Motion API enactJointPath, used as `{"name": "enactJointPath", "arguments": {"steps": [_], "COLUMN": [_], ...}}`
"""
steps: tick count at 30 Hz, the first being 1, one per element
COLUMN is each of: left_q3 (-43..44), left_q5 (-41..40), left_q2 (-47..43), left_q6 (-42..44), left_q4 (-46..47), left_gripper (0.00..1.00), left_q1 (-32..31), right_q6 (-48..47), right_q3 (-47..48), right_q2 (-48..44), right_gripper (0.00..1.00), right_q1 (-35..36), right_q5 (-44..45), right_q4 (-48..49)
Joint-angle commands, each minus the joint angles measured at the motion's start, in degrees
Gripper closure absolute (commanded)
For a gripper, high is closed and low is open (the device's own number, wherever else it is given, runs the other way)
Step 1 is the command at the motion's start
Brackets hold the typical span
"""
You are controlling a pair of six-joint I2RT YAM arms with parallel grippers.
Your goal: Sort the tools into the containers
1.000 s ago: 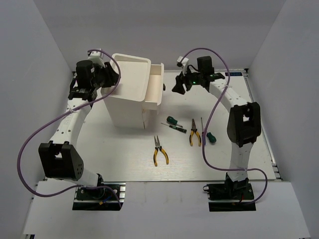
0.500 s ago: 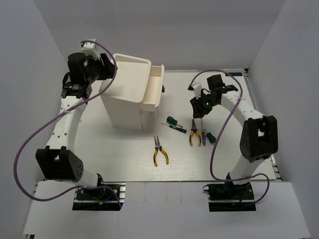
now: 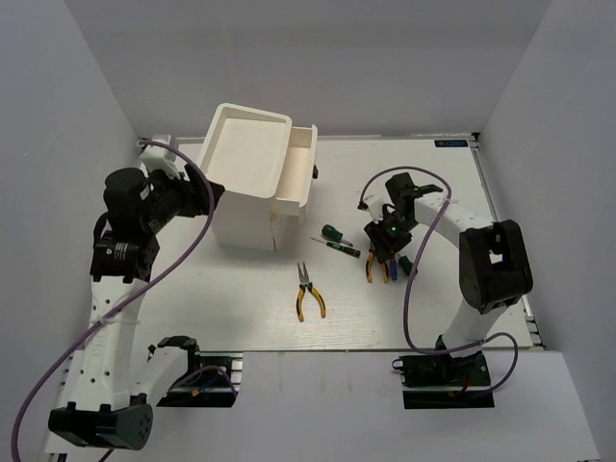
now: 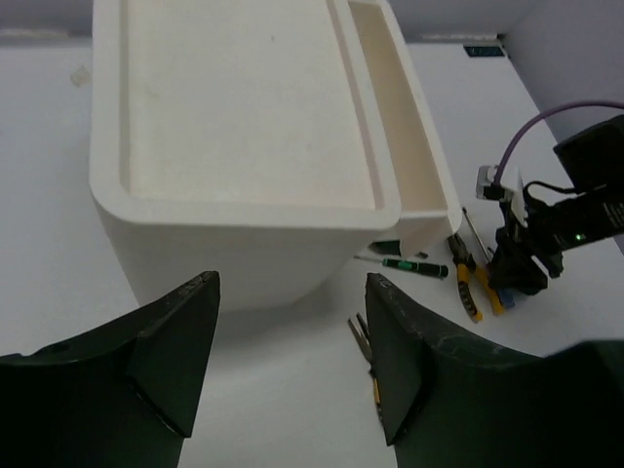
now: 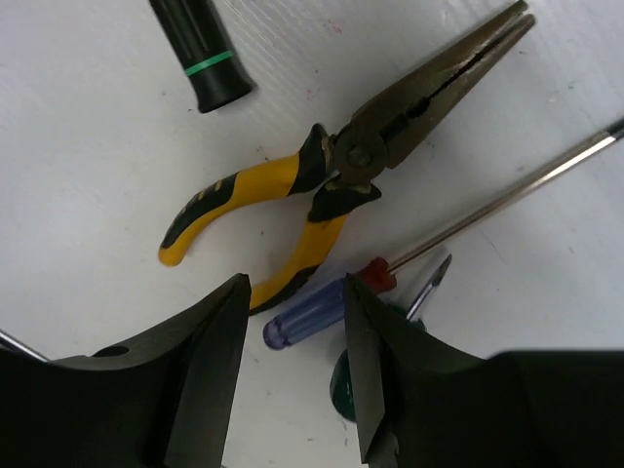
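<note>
The white cabinet (image 3: pixel 248 183) stands at the back left with its top drawer (image 3: pixel 298 173) pulled out to the right; both show in the left wrist view (image 4: pixel 244 146), (image 4: pixel 405 156). My right gripper (image 3: pixel 383 252) is open and low over the tools, its jaws either side of a blue screwdriver handle (image 5: pixel 307 317). Yellow-and-black pliers (image 5: pixel 322 180) lie just beyond it, and a green handle (image 5: pixel 343 385) lies partly under one finger. A second pair of pliers (image 3: pixel 309 292) lies alone on the table. My left gripper (image 3: pixel 197 197) is open and empty, left of the cabinet.
A green-handled screwdriver (image 3: pixel 332 232) and a thin black one with a green band (image 3: pixel 339 246) lie between the drawer and the right gripper. White walls close in the table on the left, right and back. The purple cables loop beside both arms.
My right gripper has come from beside the drawer down over the tools at the right. My left arm has drawn back from the cabinet's top, towards the near left.
</note>
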Motion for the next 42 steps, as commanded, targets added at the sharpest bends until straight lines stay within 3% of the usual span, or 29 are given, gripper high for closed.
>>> {"name": "enactJointPath", "arguments": {"steps": [1, 8, 10, 12, 16, 19, 23, 28, 30, 35, 38, 42], "left_q3": [-3.07, -6.76, -7.47, -9.49, -13.87, -15.55, -16.78, -16.18, -15.56, -14.94, -14.94, -14.94], "left_q5": [2.05, 5.39, 5.39, 6.61, 10.39, 10.93, 10.93, 10.93, 10.31, 10.31, 10.31, 10.31], "left_q2": [-1.87, -5.39, -6.18, -6.71, -7.77, -8.30, -9.00, -7.95, -7.33, -7.33, -7.33, -7.33], "left_q6": [-1.24, -1.24, -1.24, -1.24, -1.24, -1.76, -1.76, -1.24, -1.24, -1.24, -1.76, -1.76], "left_q4": [-5.72, -11.09, -12.14, -13.37, -13.38, -13.91, -13.91, -12.85, -12.33, -11.80, -11.80, -11.80], "left_gripper": [0.28, 0.27, 0.27, 0.30, 0.49, 0.56, 0.57, 0.56, 0.56, 0.56, 0.55, 0.55], "left_q1": [-0.20, -0.20, -0.20, -0.20, -0.20, -0.20, -0.20, -0.73, -0.73, -0.73, -0.73, -0.73], "right_q6": [1.96, 4.95, 5.83, 6.71, 7.07, 5.40, 2.15, 7.57, 11.34, 27.34, 37.02, 45.02], "right_q3": [-1.34, -1.87, -2.14, -1.96, -0.56, 2.25, 9.89, 30.72, 37.01, 41.90, 43.38, 46.72], "right_q2": [1.74, 7.01, 7.54, 7.20, 2.63, -5.52, -9.24, -4.33, -1.43, 4.46, 7.88, 13.06], "right_gripper": [0.50, 0.53, 0.70, 1.00, 1.00, 1.00, 1.00, 1.00, 1.00, 1.00, 1.00, 1.00], "right_q1": [1.07, 2.74, 2.92, 3.01, 1.96, 0.64, 0.02, 0.64, 0.64, 1.25, 3.26, 5.81], "right_q5": [3.95, 7.47, 7.74, 7.21, 9.66, 11.51, 9.77, 2.39, -0.15, -18.26, -25.39, -29.52], "right_q4": [3.53, 7.23, 7.32, 6.18, 2.49, 0.90, 0.11, -3.32, -0.43, 7.73, 24.13, 33.83]}}
